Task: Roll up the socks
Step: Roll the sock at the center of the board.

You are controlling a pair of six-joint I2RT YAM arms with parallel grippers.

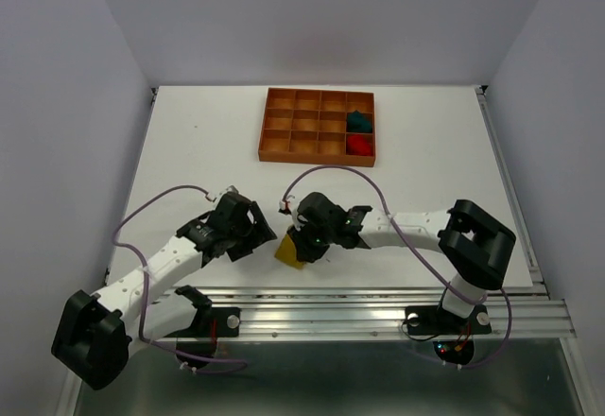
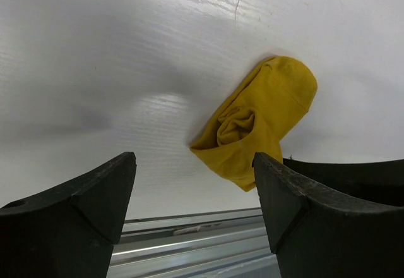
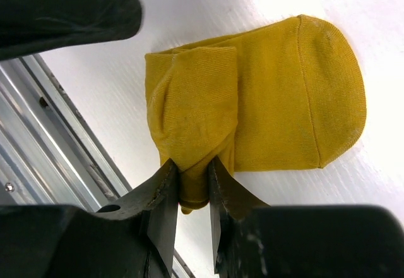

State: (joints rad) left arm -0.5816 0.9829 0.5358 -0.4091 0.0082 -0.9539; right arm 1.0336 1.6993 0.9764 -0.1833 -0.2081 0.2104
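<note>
Left gripper (image 1: 263, 234): lower left of centre in top view, jaws spread wide, holding nothing. Yellow sock (image 1: 291, 251) lies just right of it, at bottom centre of table (image 1: 189, 142), close to near-edge metal rail (image 1: 378, 293). One sock end is folded into a thick wad; the rounded end lies flat. Right gripper (image 3: 189, 172): pinching the folded wad. Bare table extends up-frame to tray (image 1: 318, 160). Teal sock (image 1: 357, 120) and red sock (image 1: 358, 144): bundled in tray's right column.
</note>
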